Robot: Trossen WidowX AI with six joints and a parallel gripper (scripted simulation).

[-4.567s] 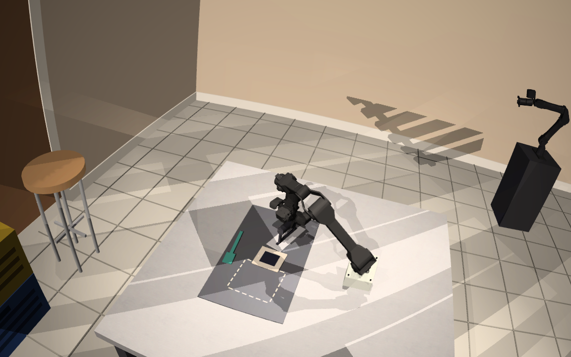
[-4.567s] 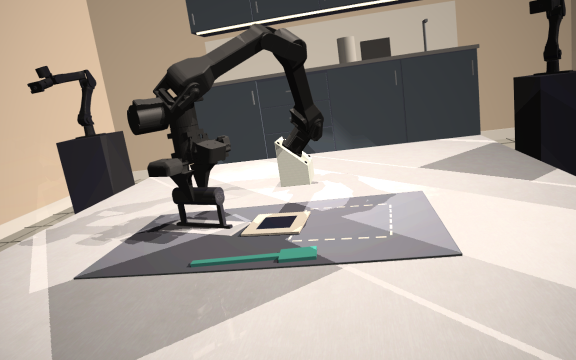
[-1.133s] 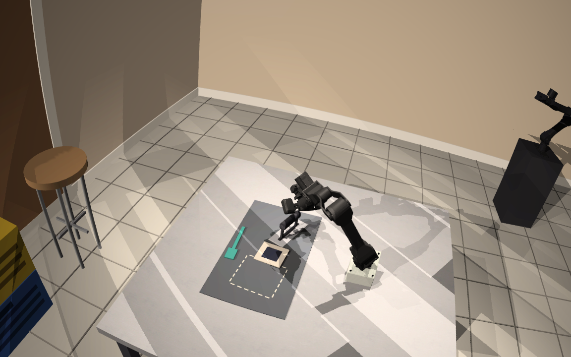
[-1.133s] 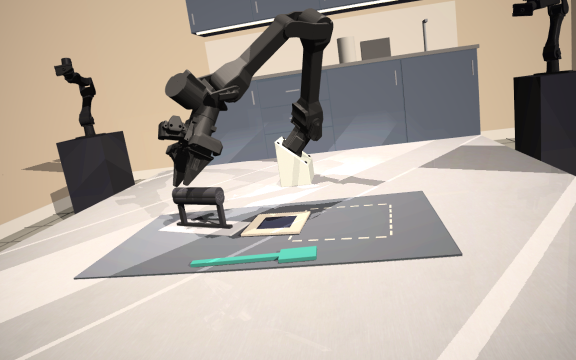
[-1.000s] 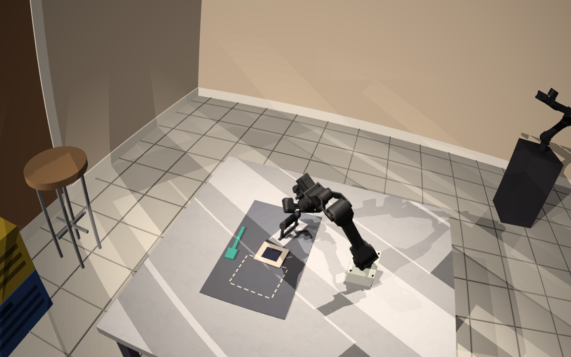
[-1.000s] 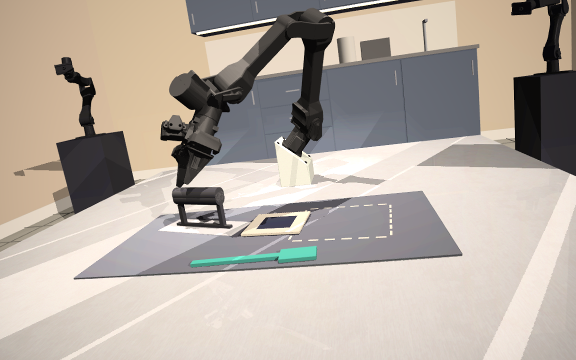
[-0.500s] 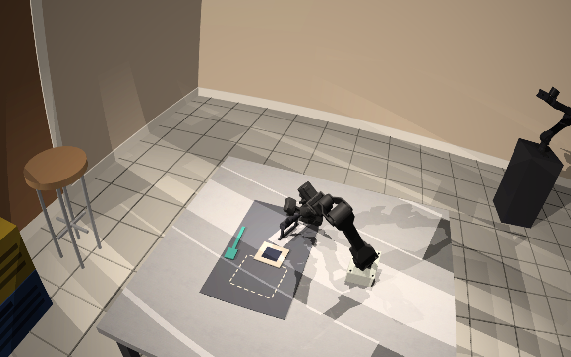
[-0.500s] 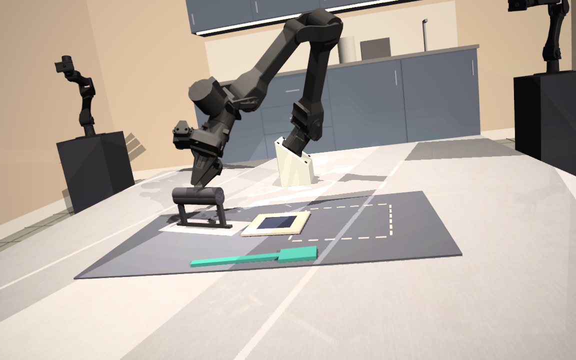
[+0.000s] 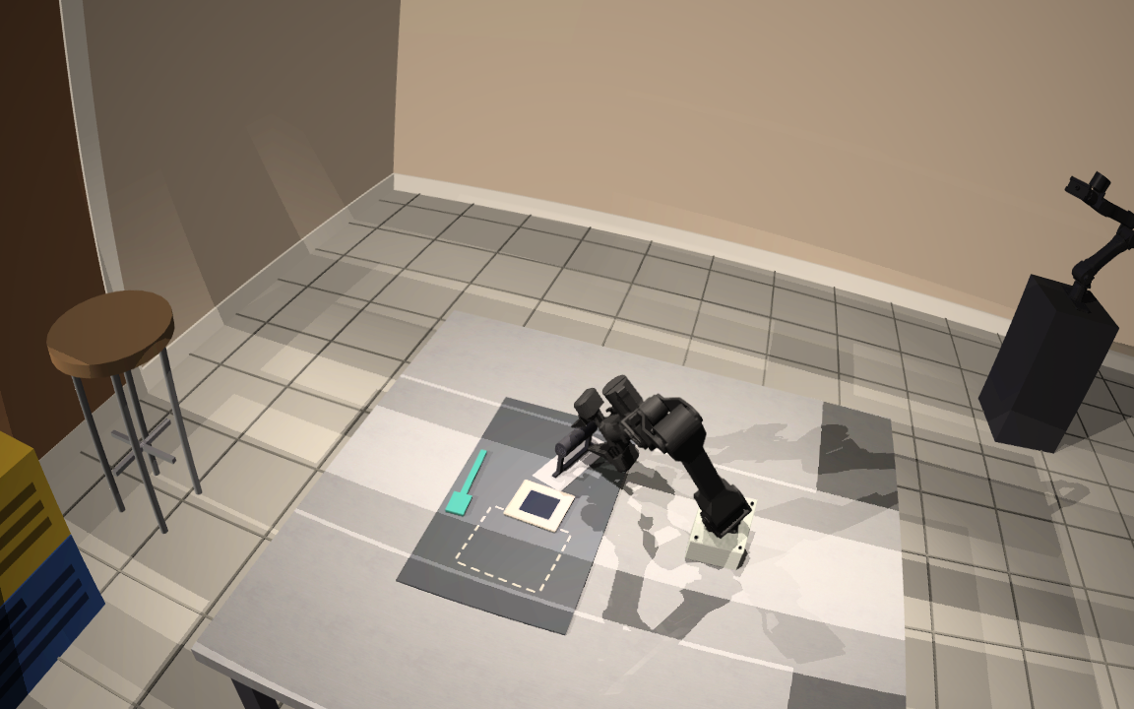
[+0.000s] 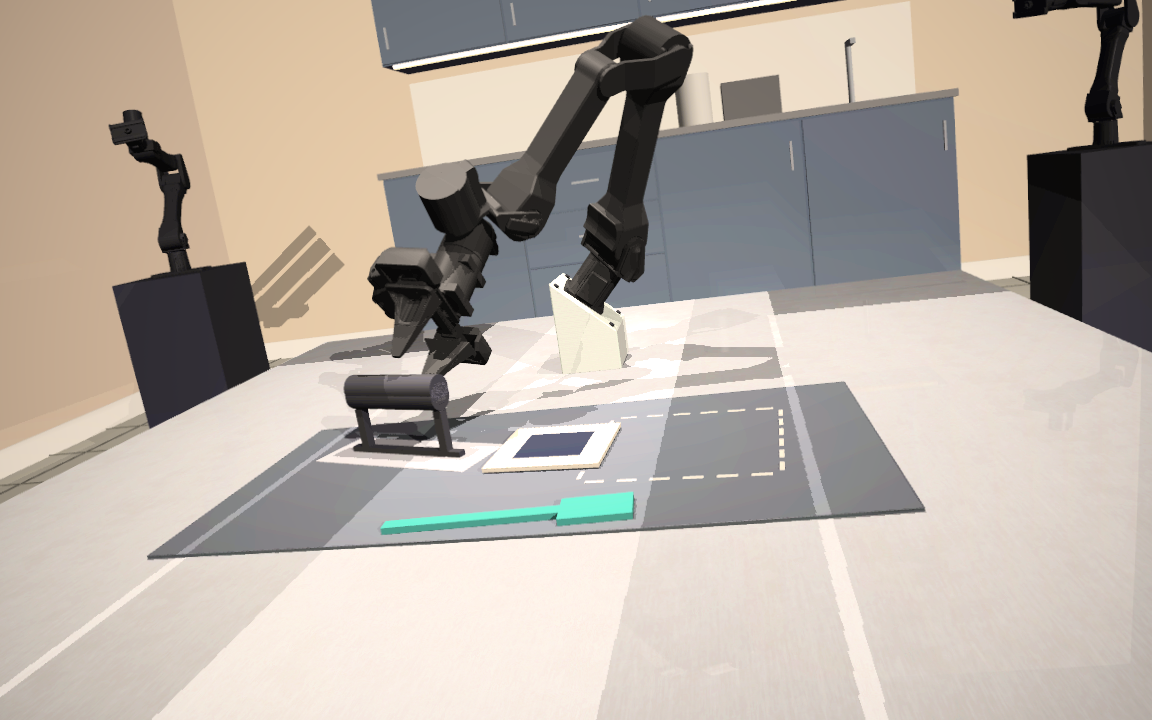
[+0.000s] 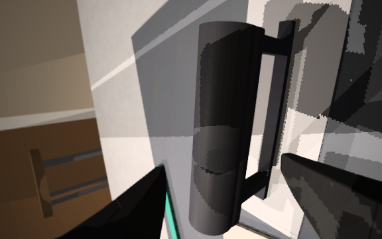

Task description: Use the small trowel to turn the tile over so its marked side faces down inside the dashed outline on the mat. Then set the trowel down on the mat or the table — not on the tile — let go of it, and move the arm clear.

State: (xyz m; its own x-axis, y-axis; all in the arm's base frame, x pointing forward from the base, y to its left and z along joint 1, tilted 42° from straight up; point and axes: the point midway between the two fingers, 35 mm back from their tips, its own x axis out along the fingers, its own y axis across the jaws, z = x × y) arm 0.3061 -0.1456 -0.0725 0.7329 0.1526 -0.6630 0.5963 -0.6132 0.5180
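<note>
The trowel [image 9: 568,442] [image 10: 395,391] [image 11: 227,83] stands flat on the mat [image 9: 482,601] [image 10: 866,488] [image 11: 168,83], its pale blade down and its thick dark handle raised on two posts. The tile [image 9: 539,504] [image 10: 553,445] lies beside the blade, marked side up, with its dark square showing. It covers part of one edge of the dashed outline [image 10: 780,465]. My gripper [image 10: 414,360] [image 11: 223,168] is open. In the wrist view its fingertips appear on either side of the handle, with nothing held; in the exterior view they are just above and behind it.
A green paddle-shaped tool [image 9: 458,504] [image 10: 593,508] [image 11: 171,212] lies on the mat along its edge, on the side away from the arm base [image 9: 717,550] [image 10: 593,344]. The table [image 9: 333,608] [image 10: 294,644] surrounds the mat. A stool [image 9: 113,330] stands on the floor.
</note>
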